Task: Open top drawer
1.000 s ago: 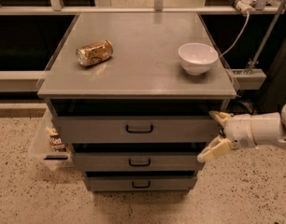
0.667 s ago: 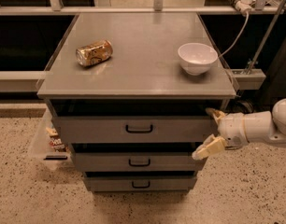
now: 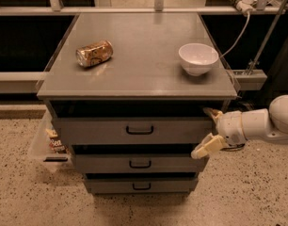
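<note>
My smooth white arm reaches in level from the right. My gripper is spread wide at the right end of the top drawer, a flat grey metal front under the desk.

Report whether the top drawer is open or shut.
Looks shut: the top drawer sits back under the cabinet top, no inside showing. The pincer, open, is at its right end, off the handle.

The top drawer is grey and flat-fronted with a black loop handle at its centre, just under the table's front edge. The gripper, fingers spread, is at its right end.
</note>
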Robot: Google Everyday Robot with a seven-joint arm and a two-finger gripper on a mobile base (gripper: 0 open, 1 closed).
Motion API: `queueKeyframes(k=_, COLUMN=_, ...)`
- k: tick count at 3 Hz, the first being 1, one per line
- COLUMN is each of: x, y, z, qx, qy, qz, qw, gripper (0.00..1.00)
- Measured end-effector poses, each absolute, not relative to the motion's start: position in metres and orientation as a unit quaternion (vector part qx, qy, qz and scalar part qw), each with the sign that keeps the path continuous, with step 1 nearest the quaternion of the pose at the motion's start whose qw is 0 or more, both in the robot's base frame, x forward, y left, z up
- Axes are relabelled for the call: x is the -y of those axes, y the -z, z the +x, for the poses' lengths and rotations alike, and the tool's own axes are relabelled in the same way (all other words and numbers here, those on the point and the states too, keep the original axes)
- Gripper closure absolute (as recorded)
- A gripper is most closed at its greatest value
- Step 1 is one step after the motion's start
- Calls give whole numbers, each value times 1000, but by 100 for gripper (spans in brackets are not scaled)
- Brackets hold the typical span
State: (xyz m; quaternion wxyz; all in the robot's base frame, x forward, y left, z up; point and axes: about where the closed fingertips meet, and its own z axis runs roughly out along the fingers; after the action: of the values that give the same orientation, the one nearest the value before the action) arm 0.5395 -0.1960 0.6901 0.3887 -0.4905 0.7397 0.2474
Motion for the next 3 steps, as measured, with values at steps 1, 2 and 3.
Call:
queueKeyframes(k=1, x=185, y=-687, z=556, qx=-738, qy=-243, qz=-503, qw=378, gripper=0)
queueKeyframes(k=2, x=175, y=-688, z=572, qx=-738, qy=-233, qz=-518, qw=364, gripper=0)
queueKeyframes(k=3, x=173, y=-687, z=573, qx=-737, qy=-233, qz=-520, qw=363, gripper=0)
